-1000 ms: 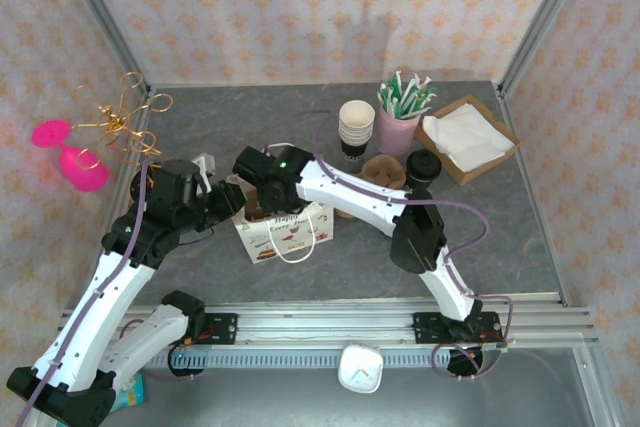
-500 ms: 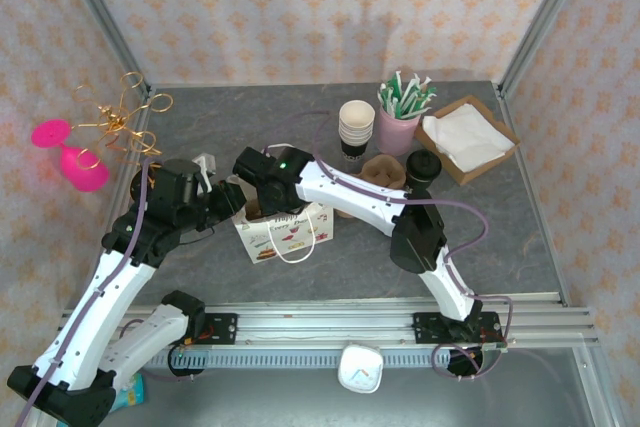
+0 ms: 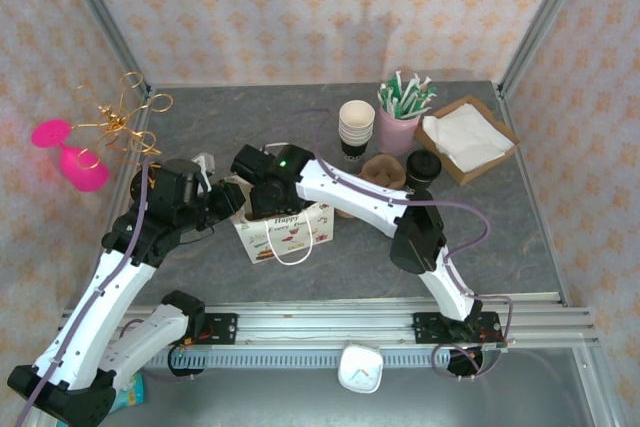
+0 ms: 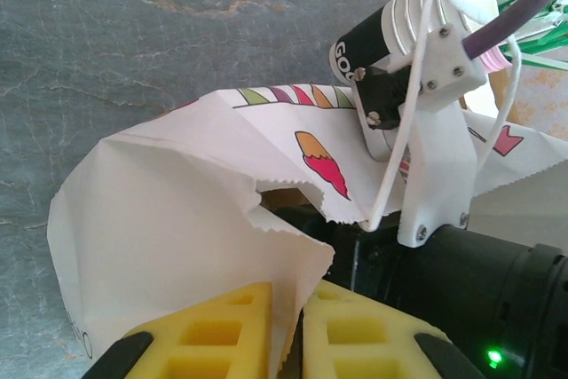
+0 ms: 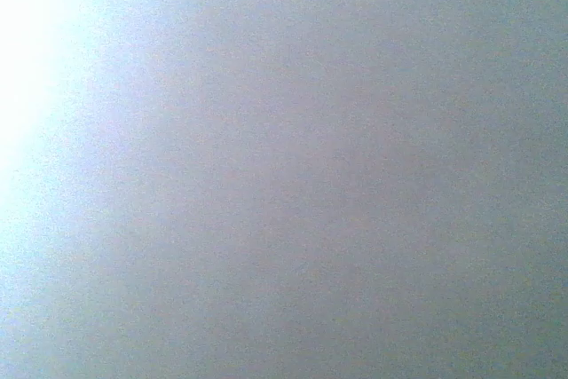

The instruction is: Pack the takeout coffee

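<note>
left tool (image 4: 288,339) on one paper bag (image 4: 169,219)

The white paper bag (image 3: 290,230), colour-printed, stands upright with its mouth open, its torn rim clamped in the left gripper (image 4: 297,330). The dark lidded cup (image 3: 423,168) stands upright, well beyond that gripper.

A blurred, pale grey-blue surface (image 5: 337,201) lies close against the lens, with no detail readable. It brightens to white glare at the upper left.
</note>
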Available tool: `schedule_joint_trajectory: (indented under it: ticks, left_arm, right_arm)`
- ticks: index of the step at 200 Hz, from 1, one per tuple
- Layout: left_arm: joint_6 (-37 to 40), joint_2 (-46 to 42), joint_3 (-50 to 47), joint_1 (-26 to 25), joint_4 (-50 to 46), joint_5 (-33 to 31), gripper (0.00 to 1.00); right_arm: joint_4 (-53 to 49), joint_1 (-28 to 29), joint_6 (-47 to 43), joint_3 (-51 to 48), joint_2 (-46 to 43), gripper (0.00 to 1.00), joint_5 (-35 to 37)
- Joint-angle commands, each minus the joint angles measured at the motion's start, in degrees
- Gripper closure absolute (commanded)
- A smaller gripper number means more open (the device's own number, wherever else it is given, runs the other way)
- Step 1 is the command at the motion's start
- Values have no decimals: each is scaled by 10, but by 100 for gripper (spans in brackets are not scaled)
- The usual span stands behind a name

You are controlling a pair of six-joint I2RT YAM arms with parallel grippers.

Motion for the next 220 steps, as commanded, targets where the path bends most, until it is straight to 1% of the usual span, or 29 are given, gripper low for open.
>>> schedule_joint_trajectory:
  ticks: [1, 18, 57, 78, 131, 189, 220]
  left_arm:
    - [6, 3, 11, -3, -29, -35, 83]
    - [6, -1, 14, -4, -38, -55, 83]
    - [3, 5, 11, -4, -37, -59, 83]
    - [2, 3, 16, -4, -41, -76, 84]
    - [-8, 5, 12, -4, -39, -81, 86]
    - [-23, 4, 25, -4, -52, -97, 89]
    - [-27, 5, 35, -3, -59, -110, 90]
  right_arm:
    - [-31, 6, 2, 26, -30, 16, 6]
    - [-38, 6, 1, 36, -32, 12, 10]
    - [-43, 8, 5, 44, -52, 0, 16]
    - [-42, 7, 3, 45, -62, 0, 17]
    - [-44, 8, -3, 50, -82, 0, 3]
    - [-50, 9, -15, 89, -89, 0, -4]
    - [-59, 9, -20, 113, -90, 0, -1]
